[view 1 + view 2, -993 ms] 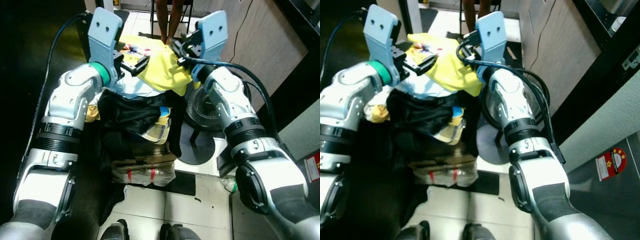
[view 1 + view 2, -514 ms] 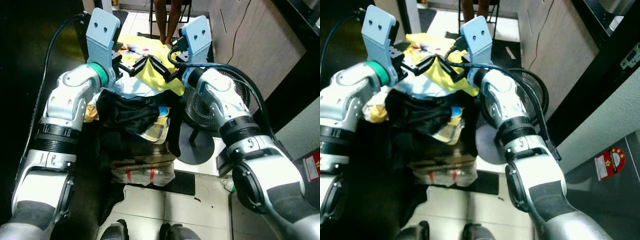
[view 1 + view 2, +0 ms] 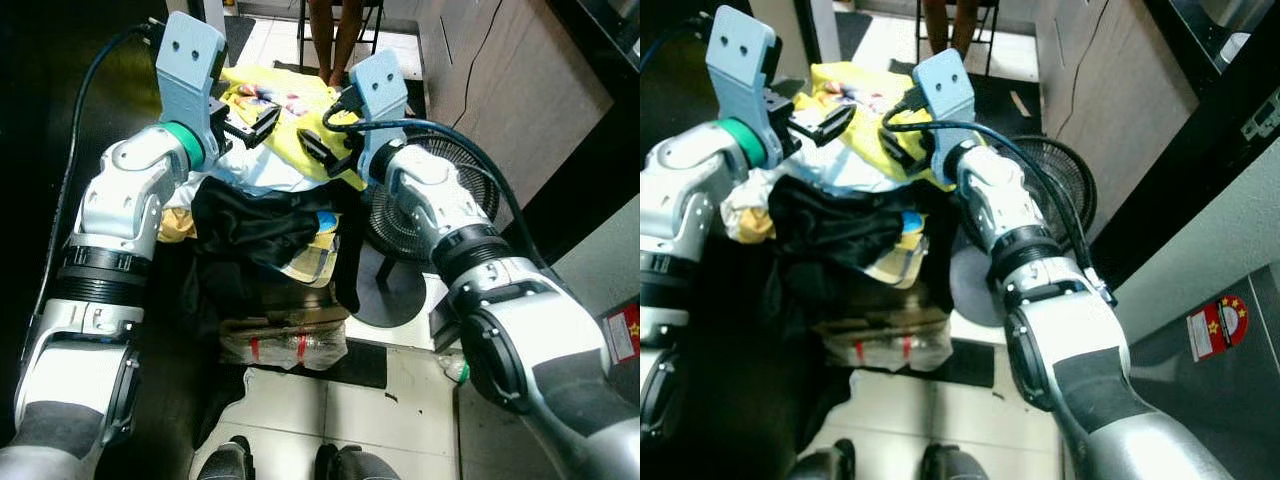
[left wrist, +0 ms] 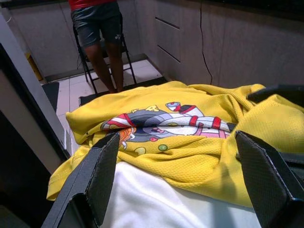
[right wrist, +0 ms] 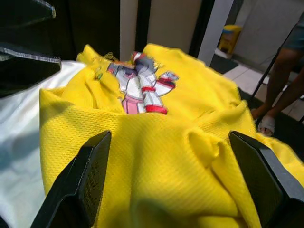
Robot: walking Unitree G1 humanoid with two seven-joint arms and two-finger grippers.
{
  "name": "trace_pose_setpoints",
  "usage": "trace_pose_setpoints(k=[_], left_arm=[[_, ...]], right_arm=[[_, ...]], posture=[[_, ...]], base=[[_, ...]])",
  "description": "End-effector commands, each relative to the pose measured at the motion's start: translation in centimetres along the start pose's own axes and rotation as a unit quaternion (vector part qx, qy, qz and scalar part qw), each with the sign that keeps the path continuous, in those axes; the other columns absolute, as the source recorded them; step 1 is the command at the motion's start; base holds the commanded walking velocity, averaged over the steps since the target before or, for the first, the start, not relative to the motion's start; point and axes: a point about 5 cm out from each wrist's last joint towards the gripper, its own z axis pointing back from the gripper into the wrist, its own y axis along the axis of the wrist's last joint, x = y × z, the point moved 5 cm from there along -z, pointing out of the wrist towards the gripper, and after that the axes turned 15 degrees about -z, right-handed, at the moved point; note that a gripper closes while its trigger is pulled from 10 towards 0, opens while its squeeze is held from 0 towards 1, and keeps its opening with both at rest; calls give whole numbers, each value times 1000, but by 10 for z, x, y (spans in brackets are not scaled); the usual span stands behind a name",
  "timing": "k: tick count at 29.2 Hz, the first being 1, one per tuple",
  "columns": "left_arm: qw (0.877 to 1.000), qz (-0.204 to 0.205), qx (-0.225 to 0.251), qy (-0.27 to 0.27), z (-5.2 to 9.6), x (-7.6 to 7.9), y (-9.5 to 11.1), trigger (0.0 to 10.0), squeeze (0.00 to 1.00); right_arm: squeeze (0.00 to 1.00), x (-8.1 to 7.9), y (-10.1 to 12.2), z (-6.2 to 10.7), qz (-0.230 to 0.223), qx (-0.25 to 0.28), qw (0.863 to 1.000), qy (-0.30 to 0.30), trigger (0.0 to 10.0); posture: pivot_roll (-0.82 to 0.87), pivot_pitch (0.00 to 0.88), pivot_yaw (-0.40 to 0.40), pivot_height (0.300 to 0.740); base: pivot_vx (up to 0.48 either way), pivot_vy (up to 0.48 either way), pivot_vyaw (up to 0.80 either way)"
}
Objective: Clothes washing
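Note:
A yellow shirt [image 3: 290, 110] with a cartoon print [image 4: 161, 121] lies on top of a pile of clothes. Under it are a white garment [image 3: 265, 175] and a black garment [image 3: 250, 225]. My left gripper [image 3: 250, 118] hovers at the shirt's left side, open, its fingers [image 4: 97, 183] spread wide with the shirt ahead of them. My right gripper [image 3: 325, 150] is at the shirt's right edge, also open. In the right wrist view its fingers [image 5: 83, 183] straddle a fold of yellow cloth [image 5: 156, 161] close below.
A plaid cloth [image 3: 315, 262] pokes out under the black garment, above a wrapped bundle [image 3: 285, 345]. A floor fan [image 3: 400, 225] stands right of the pile. A person's legs [image 3: 335, 35] stand by a chair beyond. Cabinets [image 3: 520, 80] line the right side.
My right gripper has swung left and down onto the yellow shirt's right edge. The left gripper has drawn back a little to the left, and the shirt lies flatter.

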Motion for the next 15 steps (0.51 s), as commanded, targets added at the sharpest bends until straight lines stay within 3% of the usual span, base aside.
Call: trace_pose_setpoints(k=[1,4,5,7,10,11,12,13,14,15], left_arm=[[1000,1,-12,4,3,-1,-8,10000,0],[1000,3,-17,10,6,-3,-11,10000,0],[1000,3,-17,10,6,-3,-11,10000,0],[1000,7,-20,14,8,-4,-14,10000,0],[1000,9,-21,17,9,-5,-15,10000,0],[999,10,-23,21,10,-6,-16,10000,0],[999,12,-26,25,14,-8,-18,10000,0],[999,12,-26,25,14,-8,-18,10000,0],[999,16,-33,31,21,-10,-24,10000,0],[999,16,-33,31,21,-10,-24,10000,0]], right_arm=[[0,-3,-11,-1,-3,-19,1000,2,10000],[0,-10,-38,5,-29,-43,998,32,10000],[0,-10,-38,5,-29,-43,998,32,10000],[0,-20,-47,8,-72,-49,993,76,10000],[0,-25,-49,9,-86,-51,991,94,10000],[0,-28,-51,10,-90,-54,989,103,9765],[0,-29,-55,11,-90,-59,988,108,8824],[0,-29,-55,11,-90,-59,988,108,8824],[0,-27,-62,14,-90,-63,988,105,1804],[0,-27,-62,14,-90,-63,988,105,1804]], posture=[[109,124,-24,740],[109,132,-25,740],[109,132,-25,740],[109,132,-25,740],[110,136,-27,740],[109,136,-28,740],[109,136,-28,740],[109,136,-28,740],[109,136,-28,740],[109,136,-28,740]], base=[[0,0,0],[0,0,0],[0,0,0],[0,0,0],[0,0,0],[0,0,0],[0,0,0],[0,0,0],[0,0,0],[0,0,0]])
